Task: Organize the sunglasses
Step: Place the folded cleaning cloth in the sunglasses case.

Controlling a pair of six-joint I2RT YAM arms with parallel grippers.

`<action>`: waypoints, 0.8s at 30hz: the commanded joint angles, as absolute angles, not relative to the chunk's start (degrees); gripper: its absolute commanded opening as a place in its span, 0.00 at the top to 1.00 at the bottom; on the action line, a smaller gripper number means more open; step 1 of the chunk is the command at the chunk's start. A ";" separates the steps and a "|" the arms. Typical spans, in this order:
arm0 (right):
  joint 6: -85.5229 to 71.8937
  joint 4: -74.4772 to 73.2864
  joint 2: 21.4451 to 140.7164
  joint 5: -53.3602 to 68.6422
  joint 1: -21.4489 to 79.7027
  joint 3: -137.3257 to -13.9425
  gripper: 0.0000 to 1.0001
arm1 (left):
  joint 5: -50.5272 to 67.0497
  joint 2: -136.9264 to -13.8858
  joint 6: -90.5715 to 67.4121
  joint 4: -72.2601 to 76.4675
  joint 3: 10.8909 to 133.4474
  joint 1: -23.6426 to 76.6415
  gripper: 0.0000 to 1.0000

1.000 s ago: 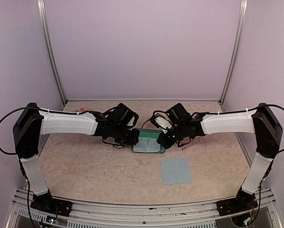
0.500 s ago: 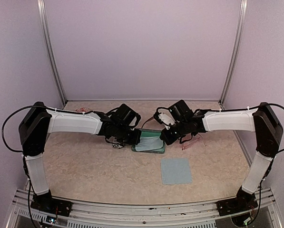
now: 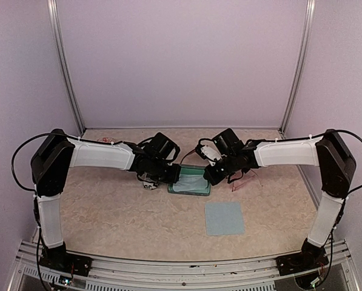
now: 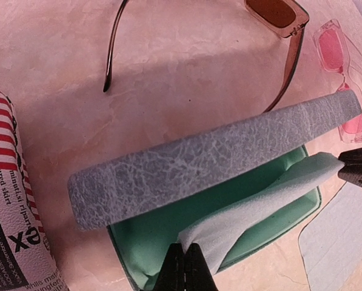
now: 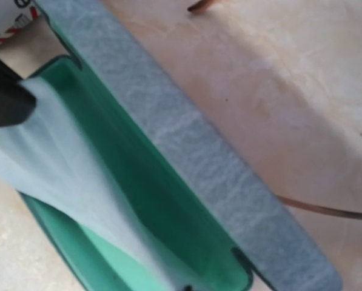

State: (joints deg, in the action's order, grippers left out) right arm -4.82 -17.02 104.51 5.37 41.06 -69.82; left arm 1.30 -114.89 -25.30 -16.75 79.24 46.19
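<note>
- The pouch (image 4: 11, 206) lies just left of the case (image 4: 217, 160). Keep the left wrist from dragging across it.
- The left gripper (image 4: 184, 267) has its jaws pinched together on one corner of the pale cloth (image 4: 259, 194), low over the case's green tray. The bite looks thin, so move slowly.
- The cloth runs taut across the open tray under the tilted lid. I judge the step is laying it in. Lower both ends evenly and keep off the lid so the case doesn't tip or shut.
- The right gripper (image 4: 350, 168) is clamped on the cloth's far end. Match its height to the left one.
- The brown pair (image 4: 278, 12) lies on the table just beyond the case, and the pink pair (image 4: 344, 79) is further right. Neither is held, so set the cloth down away from them.
</note>
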 commanded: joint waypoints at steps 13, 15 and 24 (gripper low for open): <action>-5.76 -18.19 107.50 4.88 40.12 -72.64 1.00 | 1.68 -119.31 -23.02 -16.77 83.54 44.85 1.00; -5.95 -18.24 107.80 4.84 40.05 -72.60 1.00 | 1.34 -119.57 -23.01 -16.84 83.64 44.82 1.00; -6.38 -17.77 108.41 4.01 39.83 -73.08 0.80 | -0.09 -119.11 -23.38 -17.42 84.11 44.74 0.72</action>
